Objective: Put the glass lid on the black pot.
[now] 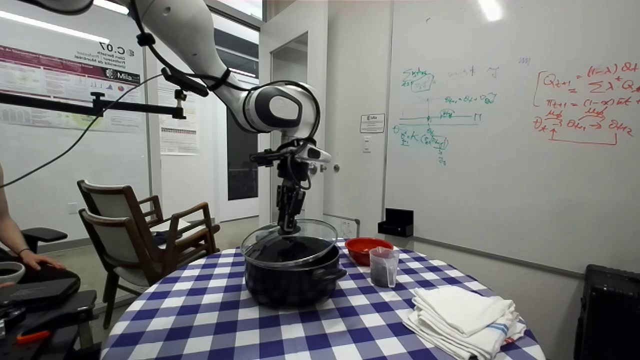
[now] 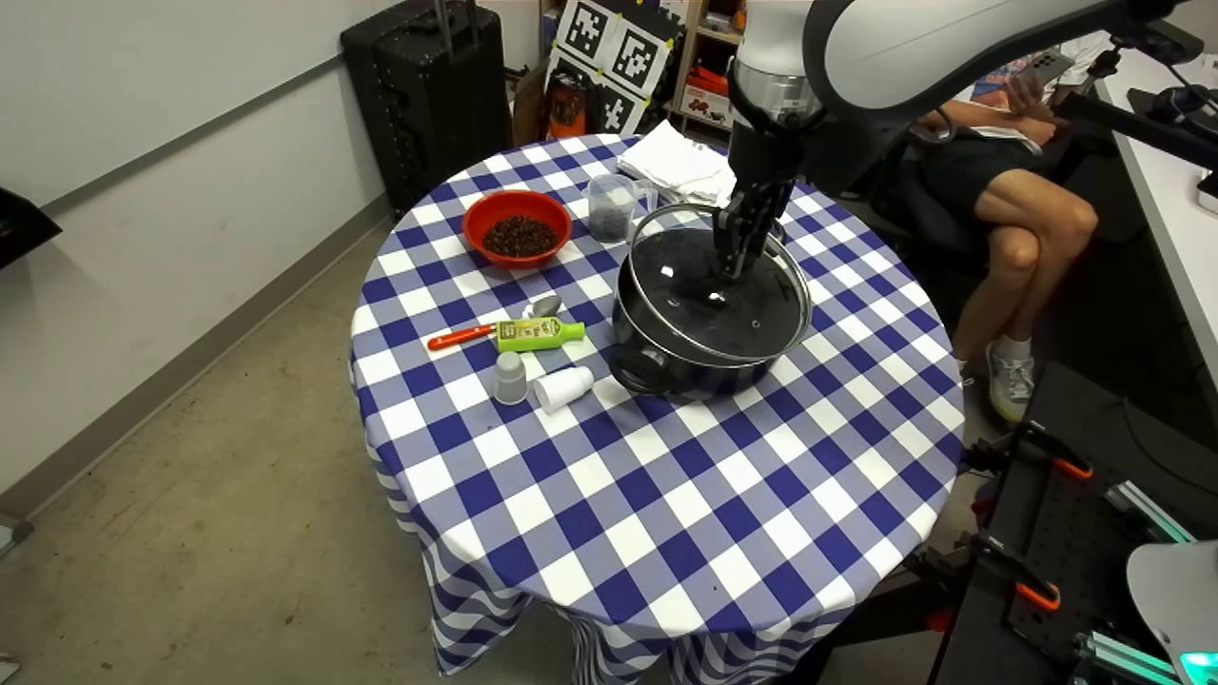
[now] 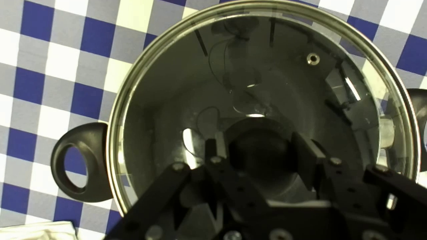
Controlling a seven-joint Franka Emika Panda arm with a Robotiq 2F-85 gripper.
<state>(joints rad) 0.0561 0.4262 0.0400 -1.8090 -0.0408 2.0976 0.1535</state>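
Observation:
The glass lid (image 1: 290,252) hangs over the black pot (image 1: 295,290) in both exterior views. The lid (image 2: 680,295) is tilted, with one side raised above the pot (image 2: 699,381). I cannot tell whether its lower edge touches the pot's rim. My gripper (image 1: 289,230) points down at the lid's centre; it also shows in an exterior view (image 2: 733,266). In the wrist view the gripper (image 3: 259,150) is shut on the dark knob of the lid (image 3: 253,66), one finger on each side. The lid hides most of the pot; its side handles (image 3: 98,160) stick out.
A red bowl (image 2: 476,238) with dark beans and a clear measuring cup (image 1: 384,270) stand beside the pot. Folded white towels (image 1: 465,315) lie farther along. A green bottle (image 2: 538,334), a white cup (image 2: 563,388) and a grey shaker (image 2: 511,381) are near a pot handle.

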